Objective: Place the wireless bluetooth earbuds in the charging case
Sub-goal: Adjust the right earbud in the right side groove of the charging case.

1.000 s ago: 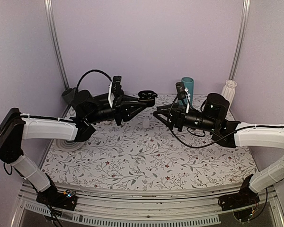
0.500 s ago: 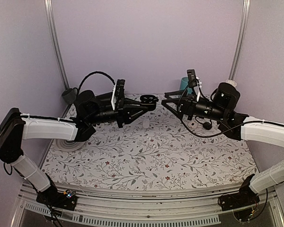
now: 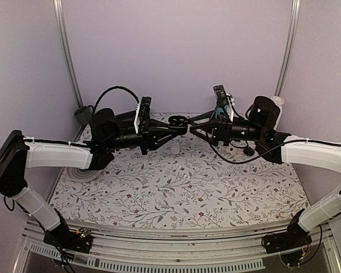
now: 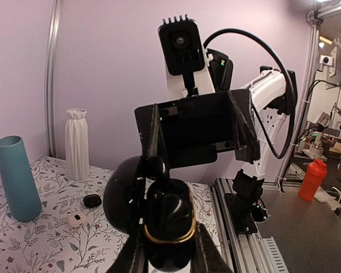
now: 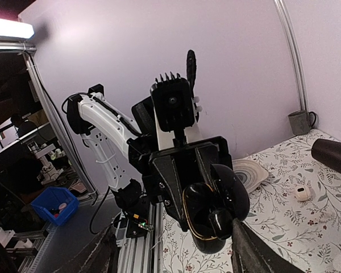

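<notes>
**Table** (image 3: 176, 196), contents by position.
- Charging case (image 4: 166, 220): raised above rear centre, between the fingers of the left gripper (image 3: 179, 121).
- Right gripper (image 3: 191, 125): directly opposite, just right of the case.
- Plate (image 3: 77, 172): left edge, partly under the left arm.
- Mug (image 3: 81, 113): rear-left corner, behind the plate.
- Corner vase (image 3: 277, 104): rear right.
- Inner vase (image 4: 16, 176): left of the corner vase.
- Small rounded object (image 4: 92, 200): on the table before the vases.

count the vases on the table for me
2. A teal vase stands at the far right of the table. A white ribbed vase stands beside it, nearer the corner. Others may be hidden.
</notes>
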